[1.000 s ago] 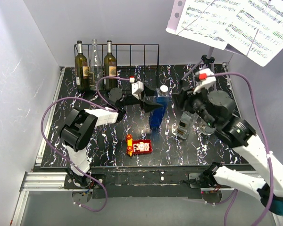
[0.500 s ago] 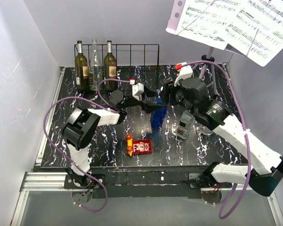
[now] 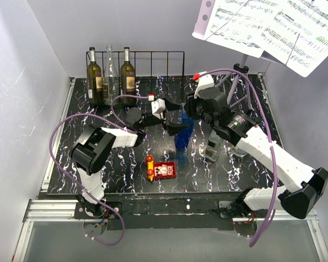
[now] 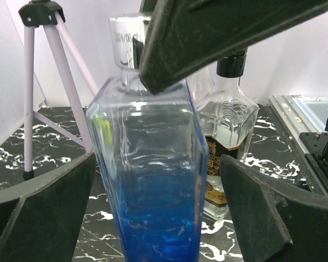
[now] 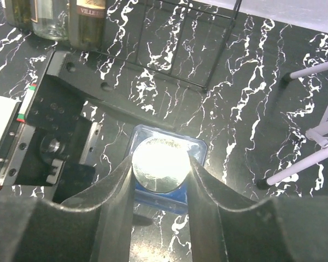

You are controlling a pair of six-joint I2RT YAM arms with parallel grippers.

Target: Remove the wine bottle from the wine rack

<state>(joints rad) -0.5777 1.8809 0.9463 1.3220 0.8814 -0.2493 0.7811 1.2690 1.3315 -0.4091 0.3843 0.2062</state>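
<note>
The tall, square-sided blue glass bottle (image 3: 181, 136) with a silver cap is held upright, long axis vertical and cap up, in the air above the middle of the table and well clear of the wine rack (image 3: 147, 52). That rack, a low black thin-wire frame, runs along the back edge. Its three leftmost slots hold a dark green bottle (image 3: 94, 76), a clear bottle (image 3: 110, 73) and another dark bottle (image 3: 128, 73), all upright.

The table (image 3: 120, 164) is black with white marble veining, and plain pale walls enclose it on three sides. A white tripod music stand (image 3: 273, 27) spread with sheet music leans over the far right corner. A small red toy (image 3: 163, 170) lies near the front edge. A clear square bottle (image 3: 214, 144) with a black cap stands just right of the blue one.

The right pincer (image 5: 160, 169) comes down from above, its two fingers clenched on either side of the silver cap. The left pincer (image 4: 153, 218) reaches in level from the left at mid-body height. It is released: its fingers (image 4: 44, 207) straddle the blue glass bottle, and a gap shows on one side between finger and glass
</note>
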